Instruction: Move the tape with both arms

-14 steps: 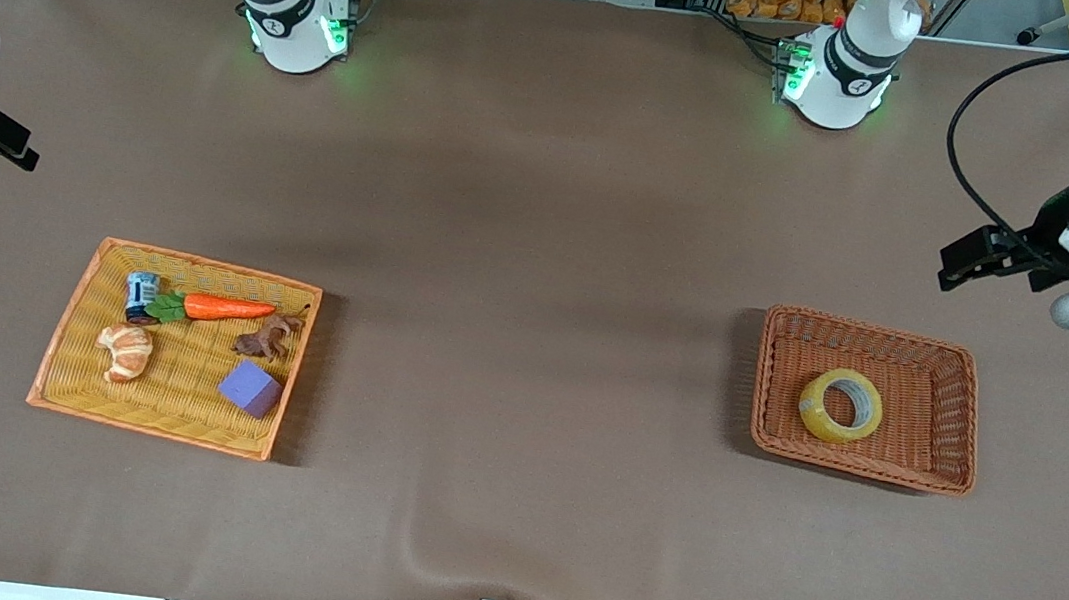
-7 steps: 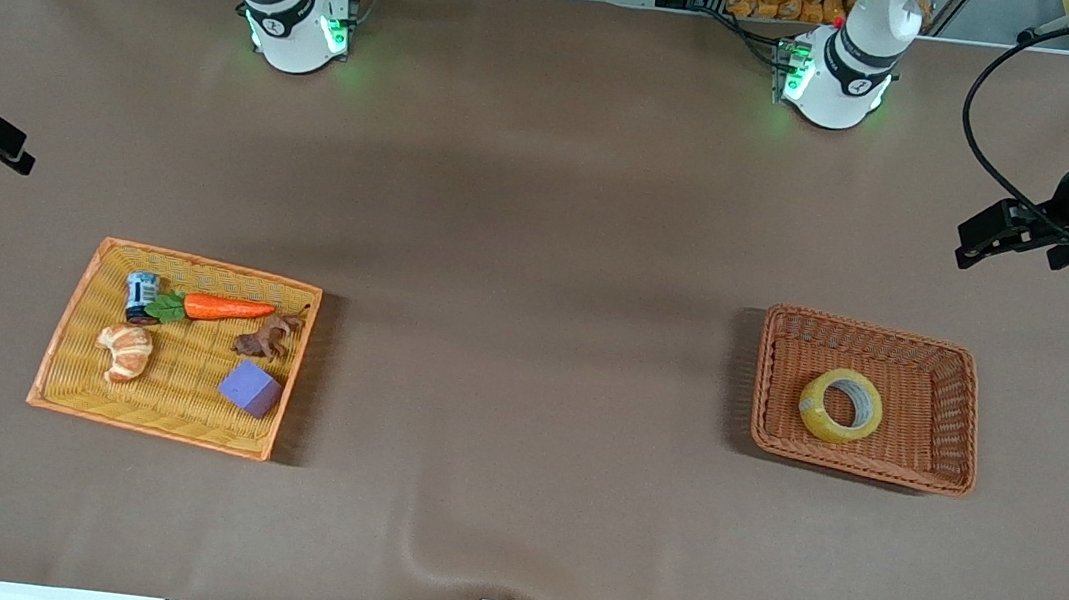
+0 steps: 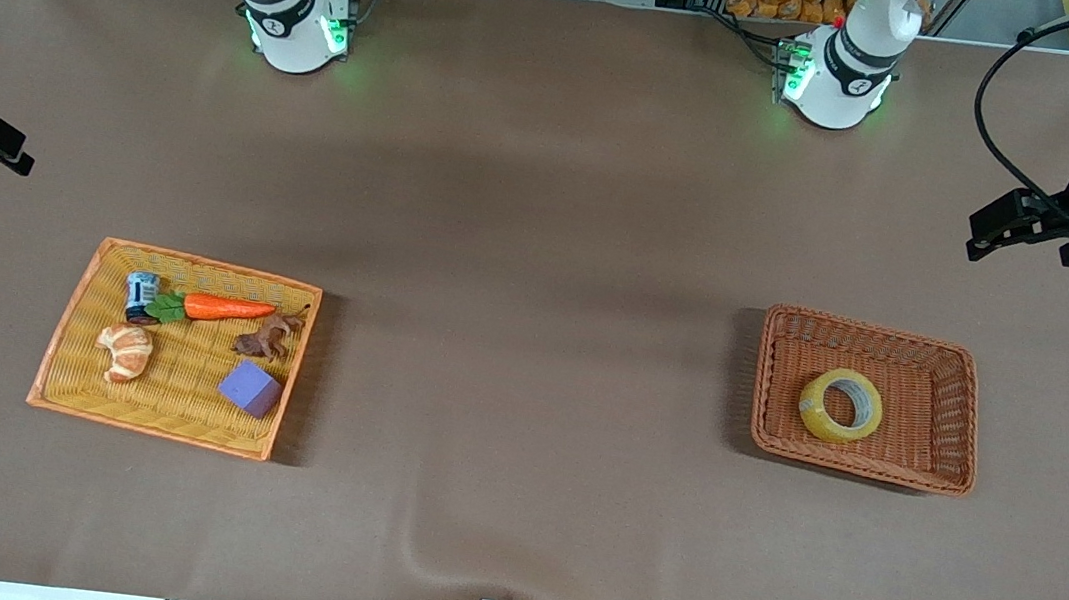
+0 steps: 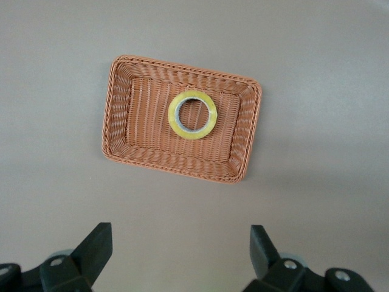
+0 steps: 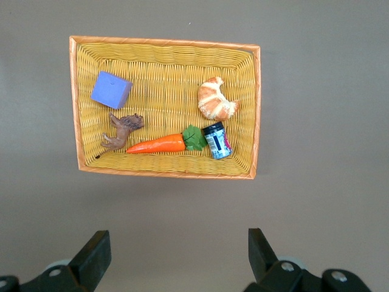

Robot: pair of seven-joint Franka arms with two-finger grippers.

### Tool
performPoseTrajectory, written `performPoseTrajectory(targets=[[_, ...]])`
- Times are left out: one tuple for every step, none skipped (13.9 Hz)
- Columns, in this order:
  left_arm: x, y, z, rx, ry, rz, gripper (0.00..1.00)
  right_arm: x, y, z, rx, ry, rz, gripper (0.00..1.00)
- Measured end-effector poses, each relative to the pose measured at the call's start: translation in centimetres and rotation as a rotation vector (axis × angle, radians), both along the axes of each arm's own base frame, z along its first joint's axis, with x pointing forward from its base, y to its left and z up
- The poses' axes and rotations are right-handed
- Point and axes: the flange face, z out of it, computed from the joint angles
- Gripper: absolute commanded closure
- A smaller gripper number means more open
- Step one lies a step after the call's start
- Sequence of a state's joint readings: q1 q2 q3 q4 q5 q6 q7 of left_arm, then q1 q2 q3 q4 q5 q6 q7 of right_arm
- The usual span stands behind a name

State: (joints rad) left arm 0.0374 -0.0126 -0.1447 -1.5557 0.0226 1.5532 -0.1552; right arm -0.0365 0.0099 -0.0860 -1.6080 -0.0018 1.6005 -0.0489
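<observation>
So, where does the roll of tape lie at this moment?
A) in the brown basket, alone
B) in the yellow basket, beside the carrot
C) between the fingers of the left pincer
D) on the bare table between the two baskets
A: the tape lies flat in the brown basket with nothing else in it, and the left pincer is open with nothing between its fingers.

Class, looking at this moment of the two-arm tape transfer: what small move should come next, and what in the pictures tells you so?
Probably the left gripper should descend over the tape. The roll lies flat in the brown basket at the left arm's end, untouched; the gripper is open, high and off to one side. The right gripper waits, open.
</observation>
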Motion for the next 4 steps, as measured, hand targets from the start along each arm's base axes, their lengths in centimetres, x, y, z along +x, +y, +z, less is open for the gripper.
performPoseTrajectory(targets=[[-0.1, -0.03, 0.07, 0.0, -0.001, -0.001, 0.0, 0.13, -0.01, 0.0, 0.0, -0.002, 0.0, 0.0], [-0.14, -0.06, 0.05, 0.0, 0.0, -0.001, 0.0, 0.28, -0.04, -0.05, 0.0, -0.002, -0.001, 0.0], [-0.15, -0.07, 0.0, 0.0, 0.001, -0.002, 0.0, 0.5, -0.06, -0.06, -0.001, -0.003, -0.001, 0.0], [-0.15, -0.07, -0.04, 0.0, 0.002, -0.002, 0.0, 0.76, -0.07, -0.1, -0.001, -0.004, -0.001, 0.0]])
